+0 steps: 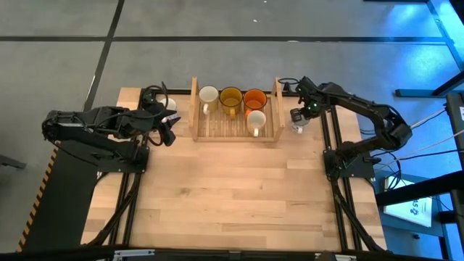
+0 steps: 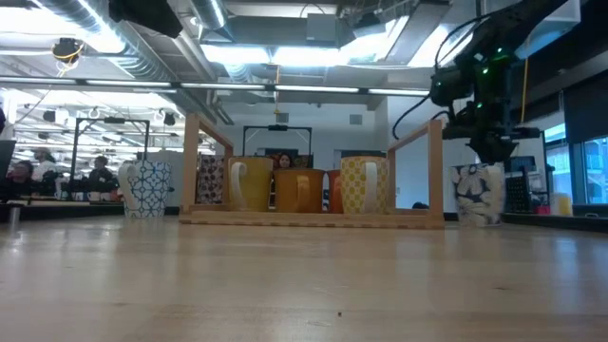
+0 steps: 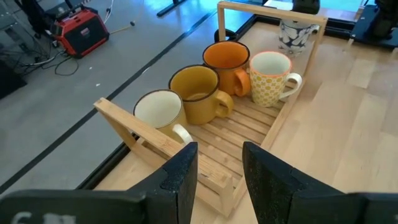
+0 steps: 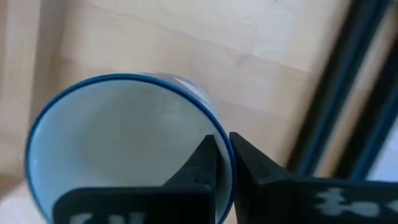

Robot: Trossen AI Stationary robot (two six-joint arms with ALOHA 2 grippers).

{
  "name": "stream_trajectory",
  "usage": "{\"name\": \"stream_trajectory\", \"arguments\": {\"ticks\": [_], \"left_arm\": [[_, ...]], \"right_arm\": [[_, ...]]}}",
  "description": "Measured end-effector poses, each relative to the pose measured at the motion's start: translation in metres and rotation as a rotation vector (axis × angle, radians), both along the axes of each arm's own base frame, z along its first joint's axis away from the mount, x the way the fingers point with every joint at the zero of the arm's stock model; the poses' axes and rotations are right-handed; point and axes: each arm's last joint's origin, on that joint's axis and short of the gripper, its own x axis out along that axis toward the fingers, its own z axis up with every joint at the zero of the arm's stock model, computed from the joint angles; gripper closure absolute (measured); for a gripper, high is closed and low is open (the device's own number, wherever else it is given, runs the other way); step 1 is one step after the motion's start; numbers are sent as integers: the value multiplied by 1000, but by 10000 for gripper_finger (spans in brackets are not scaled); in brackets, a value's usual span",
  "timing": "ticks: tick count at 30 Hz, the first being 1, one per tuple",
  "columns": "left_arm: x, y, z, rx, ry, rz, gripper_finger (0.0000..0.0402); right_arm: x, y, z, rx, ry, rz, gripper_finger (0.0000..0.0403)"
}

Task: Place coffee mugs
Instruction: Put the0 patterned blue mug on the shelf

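Observation:
A slatted wooden rack stands at the table's far middle. In it stand a white mug, an amber mug, an orange mug and a cream patterned mug. A blue-patterned white mug rests on its base left of the rack. My left gripper hangs open beside the rack's left end, touching nothing. My right gripper is shut on a floral white mug just right of the rack. My right gripper pinches the blue-edged rim of the floral mug, one finger inside the cup and one outside. The fingers come from above, pointing down. The mug is upright, its base at table level beside the rack's right end; whether it still rests there, I cannot tell.
The rack's raised end walls stand between each gripper and the mugs inside. Its near row has room left of the cream mug. The near half of the table is bare wood. People sit in the room behind.

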Motion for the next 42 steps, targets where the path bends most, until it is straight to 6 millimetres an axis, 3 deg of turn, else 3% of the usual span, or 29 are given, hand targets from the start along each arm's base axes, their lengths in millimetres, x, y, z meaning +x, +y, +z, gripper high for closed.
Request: {"name": "stream_trajectory", "arguments": {"ticks": [8,20,34,39,42], "left_arm": [[0,0,0,0,0,0,280],[2,0,2,-2,-33,0,280],[7,-1,4,-19,-82,9,280],[7,-1,4,-23,-83,11,280],[7,-1,4,-26,-82,5,280]], "right_arm": [[-6,39,26,18,-11,98,398],[15,104,44,58,-148,335,398],[54,159,47,65,-347,418,401],[81,178,47,80,-483,447,401],[98,186,45,87,-452,460,401]]}}
